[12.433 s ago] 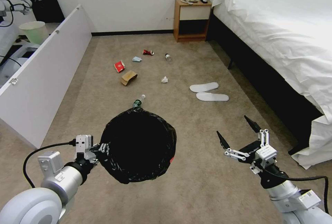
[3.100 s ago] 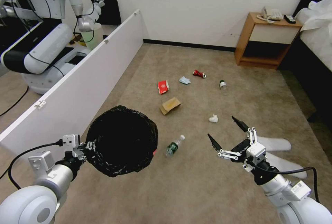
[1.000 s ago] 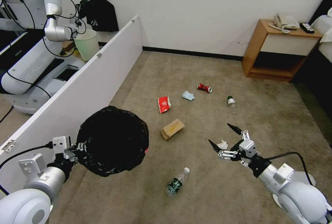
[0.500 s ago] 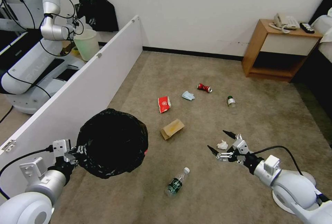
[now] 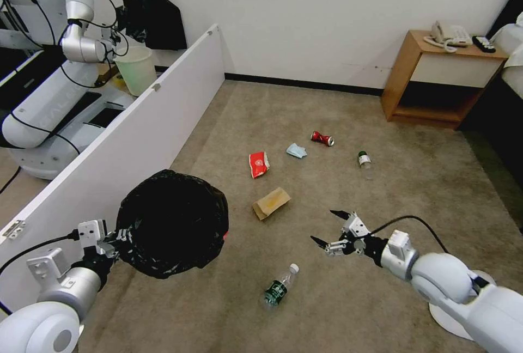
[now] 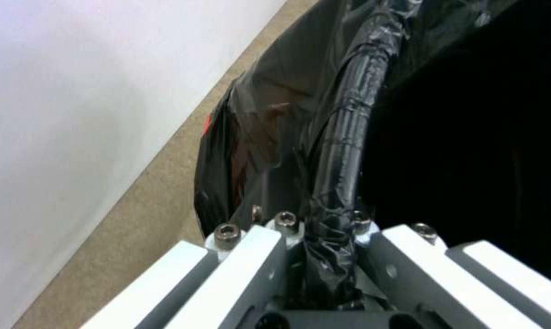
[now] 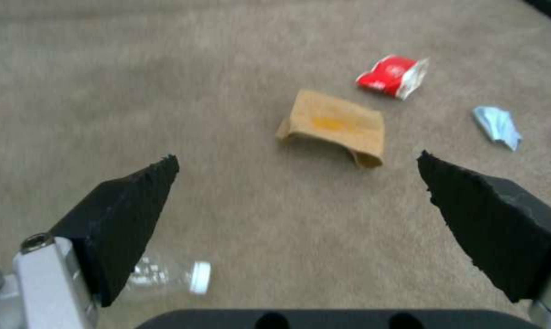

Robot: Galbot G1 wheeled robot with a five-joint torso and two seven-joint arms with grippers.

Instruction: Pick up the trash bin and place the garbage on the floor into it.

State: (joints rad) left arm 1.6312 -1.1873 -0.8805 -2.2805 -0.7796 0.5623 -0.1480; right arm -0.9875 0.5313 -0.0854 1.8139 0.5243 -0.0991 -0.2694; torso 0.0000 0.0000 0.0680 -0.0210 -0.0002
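Note:
The trash bin (image 5: pixel 171 222), red under a crinkly black bag, hangs above the floor (image 5: pixel 261 102) at my lower left. My left gripper (image 5: pixel 115 236) is shut on its bag-wrapped rim (image 6: pixel 342 151). My right gripper (image 5: pixel 326 226) stands open low over the carpet, to the right of a clear green-labelled bottle (image 5: pixel 279 286) and a brown cardboard piece (image 5: pixel 271 202). Beyond lie more garbage: a red carton (image 5: pixel 258 163), a light-blue mask (image 5: pixel 296 150), a crushed red can (image 5: pixel 321 138) and a second bottle (image 5: pixel 363 159). The right wrist view has the cardboard (image 7: pixel 336 125) ahead of the open gripper (image 7: pixel 296 157), with the bottle (image 7: pixel 165 274) near one finger.
A long white board (image 5: pixel 136 135) runs along the left, close beside the bin. Behind it stand another robot (image 5: pixel 49 86) and a pale bucket (image 5: pixel 136 70). A wooden nightstand (image 5: pixel 436 75) sits at the back right by the dark bed frame (image 5: pixel 501 140).
My right arm has stretched forward and down to the left, still open, and now covers the spot where a white wad lay. The bin has shifted slightly left.

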